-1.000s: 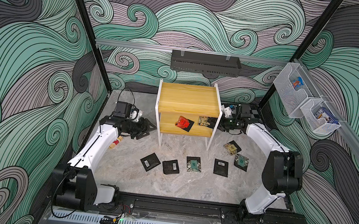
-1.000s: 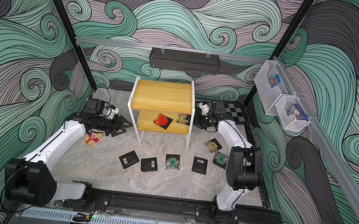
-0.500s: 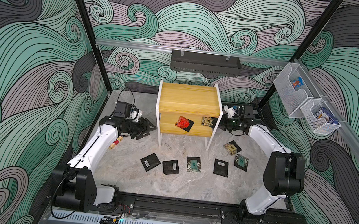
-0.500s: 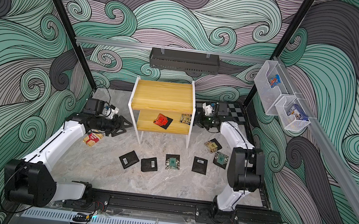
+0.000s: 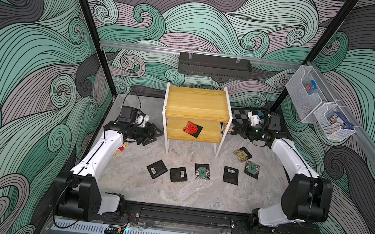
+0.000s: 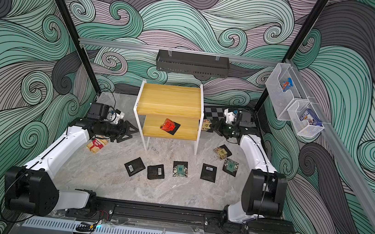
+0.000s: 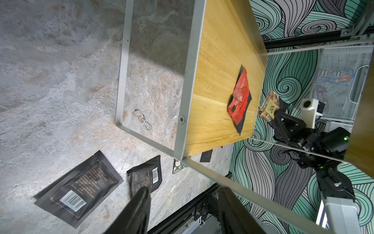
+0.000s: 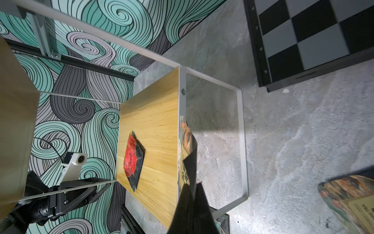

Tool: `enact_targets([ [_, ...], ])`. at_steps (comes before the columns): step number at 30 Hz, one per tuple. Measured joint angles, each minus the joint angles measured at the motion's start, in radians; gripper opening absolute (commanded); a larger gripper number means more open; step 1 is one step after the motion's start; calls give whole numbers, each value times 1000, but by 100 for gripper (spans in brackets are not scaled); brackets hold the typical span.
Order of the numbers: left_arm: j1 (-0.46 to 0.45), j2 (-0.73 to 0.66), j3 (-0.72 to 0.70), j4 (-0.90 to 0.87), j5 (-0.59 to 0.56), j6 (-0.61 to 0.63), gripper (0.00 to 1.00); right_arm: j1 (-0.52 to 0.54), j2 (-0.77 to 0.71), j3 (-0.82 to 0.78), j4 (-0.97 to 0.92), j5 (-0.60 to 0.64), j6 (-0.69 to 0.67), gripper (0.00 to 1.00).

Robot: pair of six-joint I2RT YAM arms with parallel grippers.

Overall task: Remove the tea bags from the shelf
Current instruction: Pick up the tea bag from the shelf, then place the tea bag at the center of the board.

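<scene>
Top views show the table (image 5: 139, 189) with the shelf (image 5: 197, 102) at its 12 o'clock, upper board bare. The lower board has just lost a bag. The right gripper (image 5: 234, 130), at the shelf's 3 o'clock, has pinched the tan tea bag (image 5: 226, 127) and drawn it just past the frame. Only the red tea bag (image 5: 191, 128) lies there now, so I judge one pick remains. The left gripper (image 5: 157, 134) sits at 9 o'clock, jaws spread, holding nothing. Six tea bags (image 5: 230, 175) lie on the table from 7 to 4 o'clock.

I cannot tell what the black wall tray (image 5: 214, 66) holds. Each of the two wire baskets (image 5: 304, 97) holds a blue packet (image 5: 310, 86).
</scene>
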State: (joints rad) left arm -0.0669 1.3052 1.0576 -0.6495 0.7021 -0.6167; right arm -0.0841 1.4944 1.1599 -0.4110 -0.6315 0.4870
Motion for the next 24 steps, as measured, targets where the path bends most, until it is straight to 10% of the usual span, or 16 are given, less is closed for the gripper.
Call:
enact_targets([
  [24,0,0,-4,0,13,0,57,-25,125,-161,108,102,52,0],
])
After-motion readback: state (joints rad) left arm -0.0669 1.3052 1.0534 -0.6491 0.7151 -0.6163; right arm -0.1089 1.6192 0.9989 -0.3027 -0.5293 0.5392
